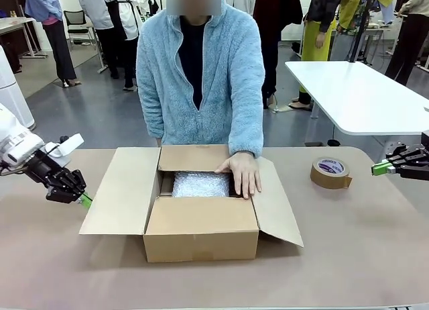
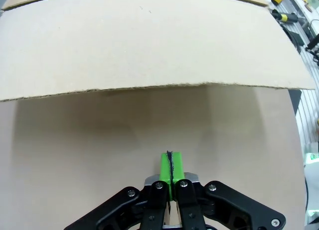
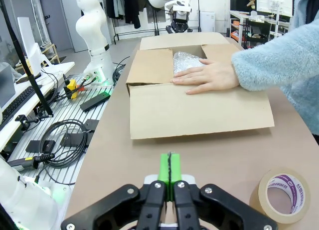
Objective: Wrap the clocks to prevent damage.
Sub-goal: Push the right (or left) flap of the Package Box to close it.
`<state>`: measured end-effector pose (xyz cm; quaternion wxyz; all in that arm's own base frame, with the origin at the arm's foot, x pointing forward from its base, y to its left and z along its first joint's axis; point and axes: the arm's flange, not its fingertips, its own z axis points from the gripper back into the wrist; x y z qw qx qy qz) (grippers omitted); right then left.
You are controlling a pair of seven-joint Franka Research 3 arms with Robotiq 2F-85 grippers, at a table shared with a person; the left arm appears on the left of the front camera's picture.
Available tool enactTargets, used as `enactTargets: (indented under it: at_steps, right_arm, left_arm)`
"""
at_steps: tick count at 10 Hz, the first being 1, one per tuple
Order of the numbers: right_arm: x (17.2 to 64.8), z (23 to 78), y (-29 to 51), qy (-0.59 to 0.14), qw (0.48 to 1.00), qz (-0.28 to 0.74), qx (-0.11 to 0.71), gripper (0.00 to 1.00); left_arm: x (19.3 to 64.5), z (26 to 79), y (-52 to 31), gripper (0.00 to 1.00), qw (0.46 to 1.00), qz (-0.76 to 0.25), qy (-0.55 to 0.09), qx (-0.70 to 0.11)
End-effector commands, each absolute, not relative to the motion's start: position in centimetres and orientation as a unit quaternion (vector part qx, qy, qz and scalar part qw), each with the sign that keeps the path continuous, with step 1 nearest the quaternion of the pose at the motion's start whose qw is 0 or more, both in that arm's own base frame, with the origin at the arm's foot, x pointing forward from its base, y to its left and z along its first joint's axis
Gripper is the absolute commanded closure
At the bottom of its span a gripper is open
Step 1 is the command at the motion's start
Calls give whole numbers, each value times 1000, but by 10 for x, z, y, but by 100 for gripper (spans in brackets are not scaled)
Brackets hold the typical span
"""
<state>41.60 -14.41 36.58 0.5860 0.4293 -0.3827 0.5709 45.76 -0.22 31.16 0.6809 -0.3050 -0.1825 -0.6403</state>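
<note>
An open cardboard box (image 1: 201, 226) stands mid-table with its flaps spread. Inside lies a whitish bubble-wrapped bundle, the wrapped clocks (image 1: 201, 184), also in the right wrist view (image 3: 188, 62). The person's hand (image 1: 242, 172) rests flat on the box's right rim beside the bundle. My left gripper (image 1: 86, 201) hovers low at the box's left flap (image 2: 149, 41), green pads pressed together, holding nothing. At the table's right edge my right gripper (image 1: 379, 168) is shut and empty, pointing toward the box (image 3: 199, 105).
A roll of brown tape (image 1: 330, 172) lies on the table right of the box, near my right gripper; it sits at lower right in the right wrist view (image 3: 282, 195). A white table (image 1: 362, 95) and people stand behind. Bare tabletop lies in front of the box.
</note>
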Motion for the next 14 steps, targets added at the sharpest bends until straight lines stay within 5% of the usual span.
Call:
enactTargets:
  at_steps: [1, 8, 14]
  right_arm:
    - [416, 366, -144, -384, 586, 570, 430, 99]
    - [416, 366, -144, -384, 586, 570, 430, 99]
    - [416, 366, -144, -384, 586, 570, 430, 99]
  left_arm:
    - [458, 299, -15, 100, 684, -623, -225, -306]
    - [455, 274, -18, 100, 666, -530, -335, -404]
    - [459, 304, -62, 100, 603, -549, -378, -438]
